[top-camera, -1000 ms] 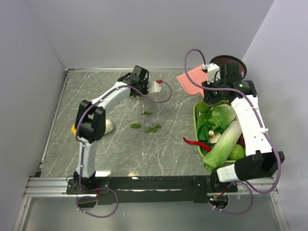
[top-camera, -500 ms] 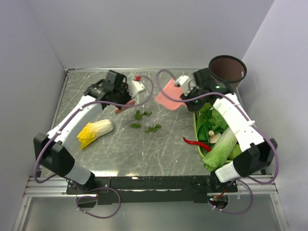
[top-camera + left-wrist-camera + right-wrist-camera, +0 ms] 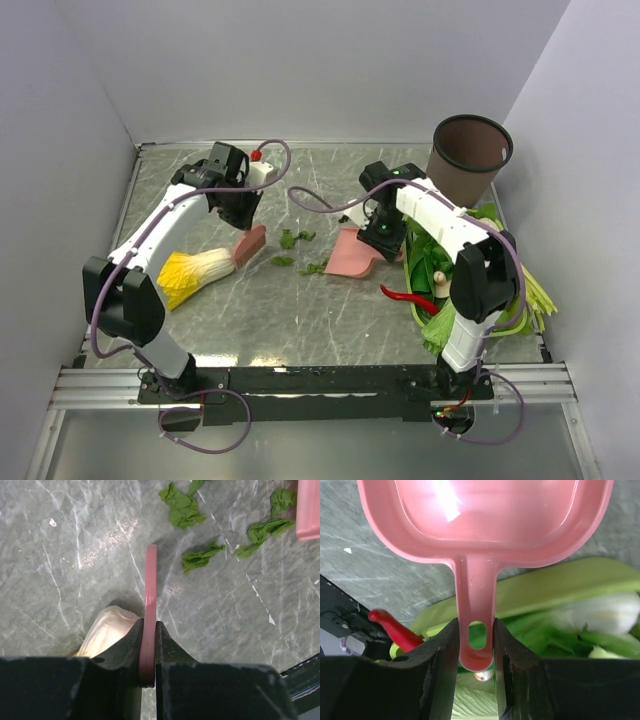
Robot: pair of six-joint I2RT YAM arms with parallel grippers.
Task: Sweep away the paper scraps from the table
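Paper scraps (image 3: 184, 510) between left gripper (image 3: 148, 625) tight on pink scraper (image 3: 150, 580) and right gripper (image 3: 476, 625) tight on dustpan handle (image 3: 475, 587).

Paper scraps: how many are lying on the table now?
4 paper scraps: a clump top centre in the left wrist view, one below it, a long one to its right, one beside the dustpan. Clumps may hide more.

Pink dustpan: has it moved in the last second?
Yes. The pink dustpan moved left and nearer, away from the brown bin, toward the paper scraps.
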